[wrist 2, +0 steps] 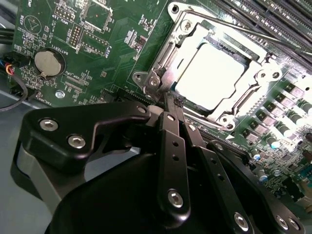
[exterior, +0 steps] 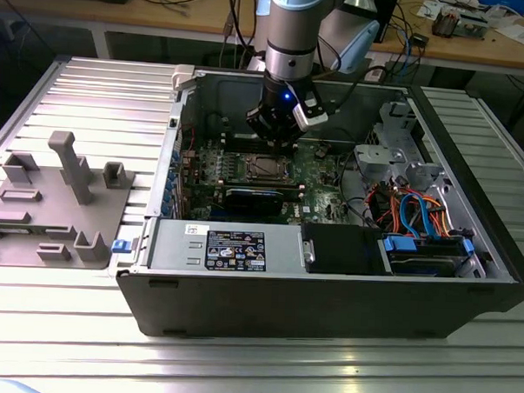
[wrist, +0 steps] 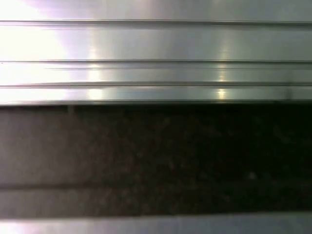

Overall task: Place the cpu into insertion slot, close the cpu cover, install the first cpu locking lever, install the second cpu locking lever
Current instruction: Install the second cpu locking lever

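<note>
Worktable (exterior: 75,101) first: ribbed aluminium slats, with the open computer case (exterior: 327,295) lying on it and a grey fixture plate (exterior: 53,205) just beside the case, on the exterior view's left. From where I'm sitting the arm (exterior: 291,32) drops straight down into the case, over the green motherboard (exterior: 323,186). Power supply box (exterior: 225,247) sits against the case's near wall, with the blue and orange cables (exterior: 418,212) bunched toward the case's corner on the exterior view's right.

Gripper (wrist 2: 174,105) is right at the edge of the insertion slot (wrist 2: 161,53), its black fingers (wrist 2: 170,141) pinched together with the tips at the slot's metal corner. Can't tell whether the tips are actually clamping a lever or just touching the frame.

The cpu (wrist 2: 209,75) is seated in the slot, silver top facing up, and the cpu cover (wrist 2: 190,36) lies flat around it with the chip showing through its window. Coin cell battery (wrist 2: 48,62) sits on the board, well apart from the slot.
</note>
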Robot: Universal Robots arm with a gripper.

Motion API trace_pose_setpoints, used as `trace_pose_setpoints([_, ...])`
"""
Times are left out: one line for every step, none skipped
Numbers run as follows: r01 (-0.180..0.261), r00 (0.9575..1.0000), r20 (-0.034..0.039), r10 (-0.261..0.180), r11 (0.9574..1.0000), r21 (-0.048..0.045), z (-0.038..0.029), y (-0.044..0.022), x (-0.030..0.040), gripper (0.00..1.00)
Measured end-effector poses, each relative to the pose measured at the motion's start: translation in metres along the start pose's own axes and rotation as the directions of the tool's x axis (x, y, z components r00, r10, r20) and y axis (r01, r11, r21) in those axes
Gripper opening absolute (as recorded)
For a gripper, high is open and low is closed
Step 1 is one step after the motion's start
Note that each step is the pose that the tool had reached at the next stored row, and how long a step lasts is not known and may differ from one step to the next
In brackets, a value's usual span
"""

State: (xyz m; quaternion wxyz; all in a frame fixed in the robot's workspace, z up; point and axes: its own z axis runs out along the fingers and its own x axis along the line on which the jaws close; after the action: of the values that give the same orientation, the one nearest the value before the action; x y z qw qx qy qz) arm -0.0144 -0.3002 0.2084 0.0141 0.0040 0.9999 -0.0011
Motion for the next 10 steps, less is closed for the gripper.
trace_pose_setpoints([0.0,1.0,-0.0002,0.0,1.0,0.0003,-0.0002,-0.0001,0.0,0.11])
trace_pose_setpoints([0.0,1.0,-0.0001,0.0,1.0,0.0003,-0.0008,-0.0001,0.0,0.11])
trace_pose_setpoints([0.0,1.0,-0.0001,0.0,1.0,0.0002,-0.0014,-0.0001,0.0,0.11])
trace_pose_setpoints([0.0,1.0,-0.0001,0.0,1.0,0.0001,-0.0022,-0.0001,-0.0001,0.11])
trace_pose_setpoints([0.0,1.0,-0.0001,0.0,1.0,0.0001,-0.003,-0.0001,-0.0001,0.11])
trace_pose_setpoints([0.0,1.0,-0.0001,0.0,1.0,0.0002,-0.0043,-0.0001,-0.0001,0.11])
trace_pose_setpoints([0.0,1.0,-0.0001,0.0,1.0,0.0001,-0.0055,-0.0001,-0.0002,0.11])
trace_pose_setpoints([0.0,1.0,-0.0001,0.0,1.0,0.0001,-0.0065,-0.0001,-0.0002,0.11])
trace_pose_setpoints([0.0,1.0,-0.0001,0.0,1.0,0.0002,-0.0075,-0.0001,-0.0002,0.11])
trace_pose_setpoints([0.0,1.0,-0.0001,0.0,1.0,0.0001,-0.0089,-0.0001,-0.0002,0.11])
